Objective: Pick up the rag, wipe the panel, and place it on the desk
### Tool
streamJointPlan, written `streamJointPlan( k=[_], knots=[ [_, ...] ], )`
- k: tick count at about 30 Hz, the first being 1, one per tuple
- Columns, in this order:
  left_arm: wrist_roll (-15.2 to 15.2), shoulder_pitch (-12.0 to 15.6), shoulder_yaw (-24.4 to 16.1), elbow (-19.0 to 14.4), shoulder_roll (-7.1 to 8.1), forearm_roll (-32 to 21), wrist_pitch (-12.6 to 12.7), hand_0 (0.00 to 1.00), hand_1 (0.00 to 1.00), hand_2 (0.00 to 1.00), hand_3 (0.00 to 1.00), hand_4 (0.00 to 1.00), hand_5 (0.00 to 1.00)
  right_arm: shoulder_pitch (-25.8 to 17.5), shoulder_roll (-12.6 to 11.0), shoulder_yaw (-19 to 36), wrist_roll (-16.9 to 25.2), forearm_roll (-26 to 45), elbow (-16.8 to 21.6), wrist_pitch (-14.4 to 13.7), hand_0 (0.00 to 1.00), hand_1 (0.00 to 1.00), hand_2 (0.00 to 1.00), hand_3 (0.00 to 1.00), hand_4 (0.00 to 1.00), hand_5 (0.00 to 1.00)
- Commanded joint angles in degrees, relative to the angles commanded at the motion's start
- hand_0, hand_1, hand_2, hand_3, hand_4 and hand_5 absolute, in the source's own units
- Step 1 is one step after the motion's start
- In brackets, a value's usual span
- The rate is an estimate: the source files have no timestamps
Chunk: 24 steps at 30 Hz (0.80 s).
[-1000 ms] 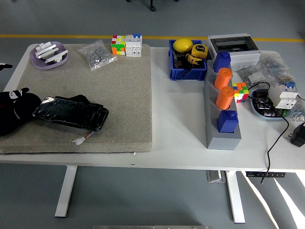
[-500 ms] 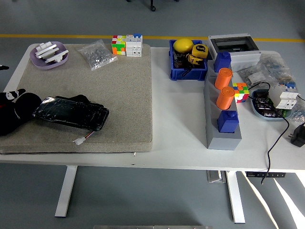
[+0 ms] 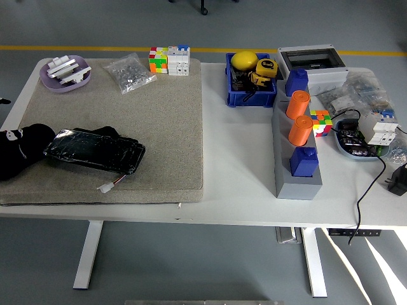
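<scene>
At left edge, left hand point(image 3: 22, 149), fingers' state unclear; blue bin point(image 3: 250, 95) holds yellow ball point(image 3: 243, 60).

You have a mat point(image 3: 159, 127) covering the left half of the desk point(image 3: 235, 165). On its near left lies the panel point(image 3: 95, 150), with what may be the rag point(image 3: 108, 131) tucked just behind it, and the left hand point(image 3: 19, 149) short of the panel's left end. A dish point(image 3: 65, 74) sits at the mat's far left corner, a bag of small parts point(image 3: 129, 72) to its right. Right of the mat stands a bin point(image 3: 250, 81), with a long tray point(image 3: 296, 149) before it.
</scene>
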Motion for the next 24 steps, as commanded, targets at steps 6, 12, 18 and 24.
streamJointPlan(
  k=[6,12,18,24],
  knots=[
    [-0.1,0.3,-0.3,0.1,-0.02,-0.2,0.1,0.733,0.796,0.768,0.685,0.989,0.318,-0.6,0.1,-1.7,-0.6,1.0,0.0,-0.3,0.769,0.620,0.681,0.600,0.964,0.466],
    [-0.1,0.8,-0.2,0.2,-0.25,-0.4,0.1,0.732,0.795,0.768,0.678,0.979,0.320,-0.8,0.2,-3.0,-0.2,2.1,0.0,-0.4,0.769,0.621,0.679,0.612,0.964,0.466],
    [-0.1,1.5,0.1,0.2,-0.40,-0.6,0.1,0.732,0.796,0.769,0.672,0.968,0.325,-1.2,0.2,-3.5,-0.4,1.7,0.0,-0.1,0.769,0.630,0.676,0.570,0.964,0.465],
    [-0.3,1.9,0.0,0.3,-0.32,-0.7,0.2,0.732,0.797,0.768,0.669,0.966,0.328,-1.3,0.0,-4.0,-0.5,1.5,0.0,-0.3,0.770,0.645,0.689,0.541,0.964,0.465]
  ],
)
